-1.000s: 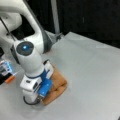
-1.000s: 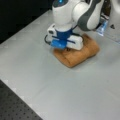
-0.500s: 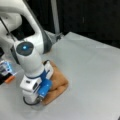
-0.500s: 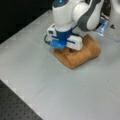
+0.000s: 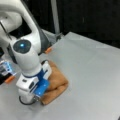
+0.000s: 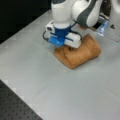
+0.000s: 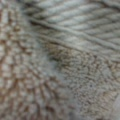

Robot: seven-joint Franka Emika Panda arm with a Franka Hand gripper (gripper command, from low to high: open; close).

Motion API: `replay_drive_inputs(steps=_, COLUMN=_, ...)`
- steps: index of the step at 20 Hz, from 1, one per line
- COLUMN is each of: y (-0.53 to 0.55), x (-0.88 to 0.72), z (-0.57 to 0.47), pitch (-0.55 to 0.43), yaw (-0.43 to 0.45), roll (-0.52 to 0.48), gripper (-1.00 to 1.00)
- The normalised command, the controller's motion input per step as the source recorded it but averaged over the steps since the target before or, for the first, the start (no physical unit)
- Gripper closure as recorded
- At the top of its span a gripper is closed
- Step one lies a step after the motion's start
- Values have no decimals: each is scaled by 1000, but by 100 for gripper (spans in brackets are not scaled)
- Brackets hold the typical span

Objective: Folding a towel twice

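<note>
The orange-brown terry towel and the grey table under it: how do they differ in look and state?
The orange-brown terry towel is warm in colour; the grey table is pale. The towel looks soft and loopy in the wrist view, while the table looks smooth and flat. The towel lies folded into a small thick bundle, with the white-and-blue gripper low on it; the table stretches wide around it. Both lie still.

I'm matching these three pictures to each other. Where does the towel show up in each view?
Front view: the towel lies lower centre, folded small, just right of the hand.
Front view: the towel lies upper centre-right, under and right of the hand.
Wrist view: terry cloth fills the whole picture; the hand does not show.
Shared landmark: the arm's blue-and-white wrist block, pressed down at the towel's edge in both front views.
</note>
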Motion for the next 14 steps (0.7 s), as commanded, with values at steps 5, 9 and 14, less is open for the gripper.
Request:
replay_drive_inputs(steps=5, y=14, x=-158, z=313, pitch=133, yaw=65, roll=-155, gripper=-100)
replay_drive_inputs(steps=9, y=119, x=-109, z=387, pitch=184, yaw=67, roll=-76, gripper=-100)
replay_drive_inputs(steps=14, y=166, x=-9, z=342, pitch=154, yaw=31, roll=80, gripper=-100)
